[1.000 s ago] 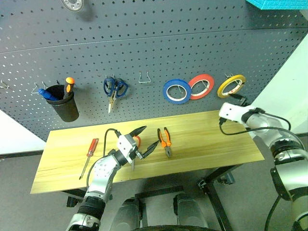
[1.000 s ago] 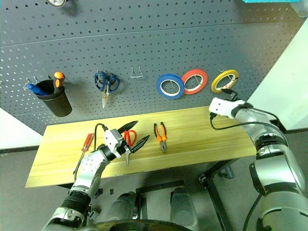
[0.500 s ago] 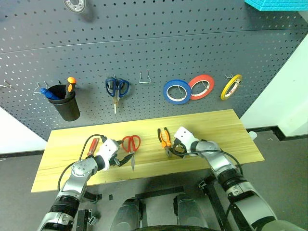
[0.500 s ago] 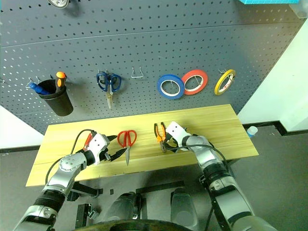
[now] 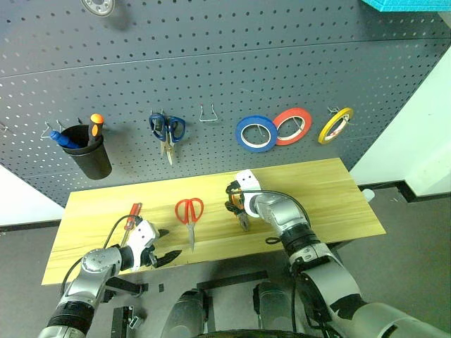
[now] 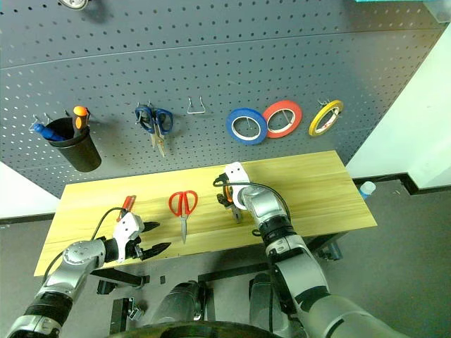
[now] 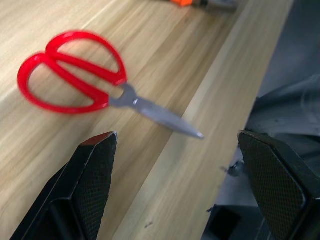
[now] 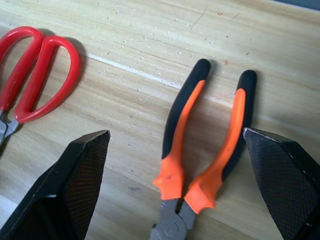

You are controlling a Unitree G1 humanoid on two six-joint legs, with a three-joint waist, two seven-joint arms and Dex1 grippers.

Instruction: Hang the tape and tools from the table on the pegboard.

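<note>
Table (image 5: 331,204) R end bare, tape (image 5: 335,125) hung

Three rolls of tape are counted on the pegboard (image 5: 211,63): one blue (image 5: 256,134), one red-orange (image 5: 293,126), one yellow (image 5: 335,125). Two scissors are seen, blue-handled (image 5: 167,129) and red-handled (image 5: 189,212). One pliers (image 5: 238,206), at least two screwdrivers and one black cup (image 5: 89,151) are counted.
</note>
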